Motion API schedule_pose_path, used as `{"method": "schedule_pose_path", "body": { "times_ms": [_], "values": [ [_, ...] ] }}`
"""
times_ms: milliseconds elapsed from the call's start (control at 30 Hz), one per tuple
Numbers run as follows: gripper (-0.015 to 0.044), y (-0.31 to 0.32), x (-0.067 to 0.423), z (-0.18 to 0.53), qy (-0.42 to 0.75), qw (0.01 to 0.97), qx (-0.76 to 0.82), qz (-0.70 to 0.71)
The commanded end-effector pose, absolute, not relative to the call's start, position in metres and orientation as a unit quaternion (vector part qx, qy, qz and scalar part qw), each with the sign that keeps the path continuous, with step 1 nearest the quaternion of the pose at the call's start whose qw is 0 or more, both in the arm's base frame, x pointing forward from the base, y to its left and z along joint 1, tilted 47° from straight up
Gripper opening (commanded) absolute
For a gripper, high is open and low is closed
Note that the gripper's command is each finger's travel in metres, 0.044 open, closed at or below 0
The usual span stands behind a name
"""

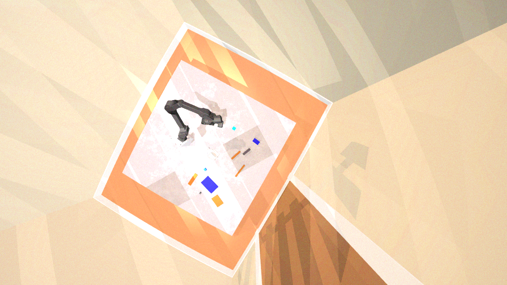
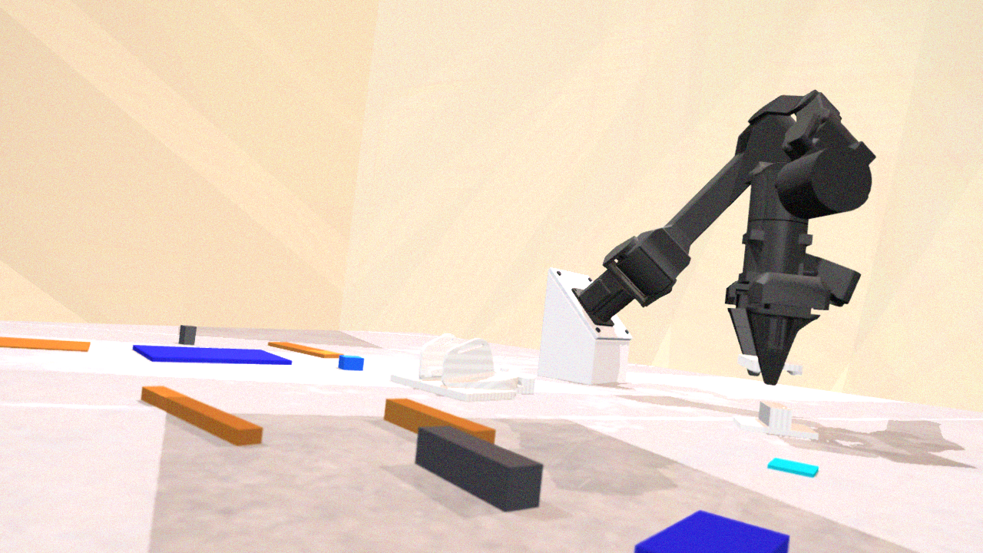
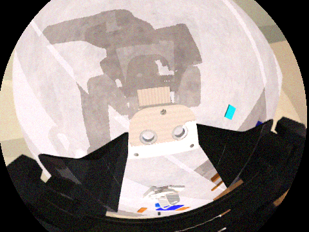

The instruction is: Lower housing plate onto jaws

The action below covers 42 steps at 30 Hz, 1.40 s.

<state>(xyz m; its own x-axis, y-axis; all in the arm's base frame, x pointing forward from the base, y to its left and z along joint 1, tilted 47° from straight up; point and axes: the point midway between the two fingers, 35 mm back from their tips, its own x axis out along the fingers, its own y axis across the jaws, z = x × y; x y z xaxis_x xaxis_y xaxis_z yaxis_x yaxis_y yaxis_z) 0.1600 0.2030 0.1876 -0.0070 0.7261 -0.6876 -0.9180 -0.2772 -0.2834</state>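
The white housing plate (image 2: 749, 362) (image 3: 162, 120), with two round holes and small screw holes, is between my fingertips. My gripper (image 2: 765, 375) (image 3: 163, 130) is shut on it, a finger at either side. It holds the plate roughly level, above and clear of a small white stand (image 2: 776, 417). In the top view the arm hides the plate. The white base (image 2: 446, 389) with two upright rounded jaws (image 2: 468, 362) stands away from the gripper; it also shows small in the wrist view (image 3: 163, 194). The stubs and pins are too small to tell.
A cyan tile (image 1: 233, 128) (image 2: 792, 467) (image 3: 230, 111) lies near the stand. A dark bar (image 2: 478, 467), orange bars (image 2: 200, 415) (image 2: 439, 418), a blue block (image 2: 714, 536), a small blue block (image 2: 350, 362) and a flat blue slab (image 1: 209, 184) (image 2: 210, 355) lie around the jaw base.
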Motion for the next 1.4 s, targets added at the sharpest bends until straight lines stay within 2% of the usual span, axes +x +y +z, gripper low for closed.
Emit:
{"method": "schedule_pose_path", "body": {
  "times_ms": [0, 500, 1367],
  "values": [
    [0.0351, 0.195, 0.160, 0.200, 0.116, 0.590, -0.389, 0.698],
    [0.0351, 0.180, 0.159, 0.213, 0.122, 0.594, -0.384, 0.696],
    [0.0351, 0.143, 0.214, 0.162, 0.322, 0.671, -0.241, 0.623]
  ]
}}
